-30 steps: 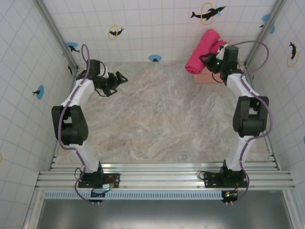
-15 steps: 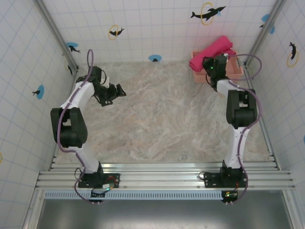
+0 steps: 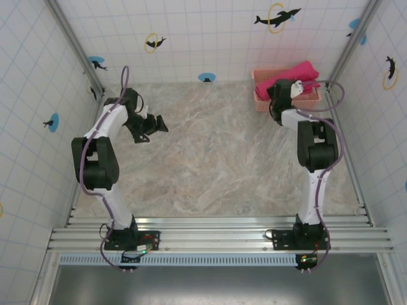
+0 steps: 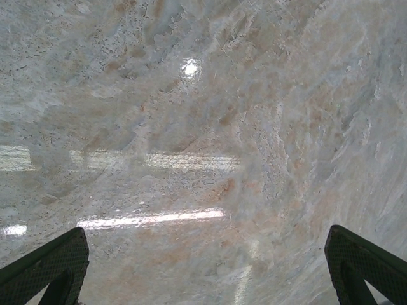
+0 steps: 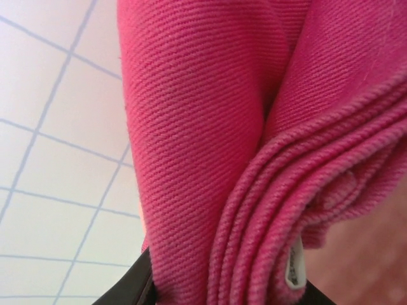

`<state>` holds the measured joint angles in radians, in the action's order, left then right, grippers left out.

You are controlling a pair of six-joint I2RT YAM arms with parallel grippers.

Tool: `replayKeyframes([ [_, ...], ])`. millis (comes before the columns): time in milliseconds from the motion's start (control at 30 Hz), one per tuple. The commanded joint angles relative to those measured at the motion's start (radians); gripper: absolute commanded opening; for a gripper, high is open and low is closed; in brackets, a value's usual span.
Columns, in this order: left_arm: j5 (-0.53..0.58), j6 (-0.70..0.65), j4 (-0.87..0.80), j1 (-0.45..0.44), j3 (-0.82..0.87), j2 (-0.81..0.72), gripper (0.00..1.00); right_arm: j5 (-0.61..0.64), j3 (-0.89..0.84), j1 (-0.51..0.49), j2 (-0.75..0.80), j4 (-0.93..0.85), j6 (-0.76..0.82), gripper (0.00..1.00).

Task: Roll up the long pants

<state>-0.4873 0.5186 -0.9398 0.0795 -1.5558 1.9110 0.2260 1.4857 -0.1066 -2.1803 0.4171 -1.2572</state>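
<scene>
Trousers of bright magenta-red soft cloth, rolled, lie across the pale pink plastic basket (far right corner of the desk), clamped by the right end effector; the left end effector stands wide apart.

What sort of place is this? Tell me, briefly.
Probably a lab robot cell dressed as a bathroom: white tiled walls with dolphin stickers, a marble-look table, a left arm and right arm bolted to an aluminium rail.
</scene>
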Motion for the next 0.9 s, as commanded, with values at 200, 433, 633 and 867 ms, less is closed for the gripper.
replayKeyframes([
  [200, 0.0, -0.044, -0.087, 0.003, -0.037, 0.028, 0.97, 0.132, 0.076, 0.004, 0.055, -0.031, 0.008, 0.92],
  [433, 0.003, -0.047, -0.068, 0.003, -0.029, 0.019, 0.97, 0.224, 0.109, 0.008, 0.194, -0.28, 0.121, 0.98],
  [633, 0.017, -0.079, 0.013, 0.003, -0.006, -0.011, 0.98, 0.232, 0.091, 0.008, 0.391, -0.412, 0.302, 0.98],
  [867, 0.256, -0.253, 0.336, 0.003, 0.28, -0.225, 0.98, 0.016, 0.066, 0.027, 0.596, -0.727, 0.692, 0.98],
])
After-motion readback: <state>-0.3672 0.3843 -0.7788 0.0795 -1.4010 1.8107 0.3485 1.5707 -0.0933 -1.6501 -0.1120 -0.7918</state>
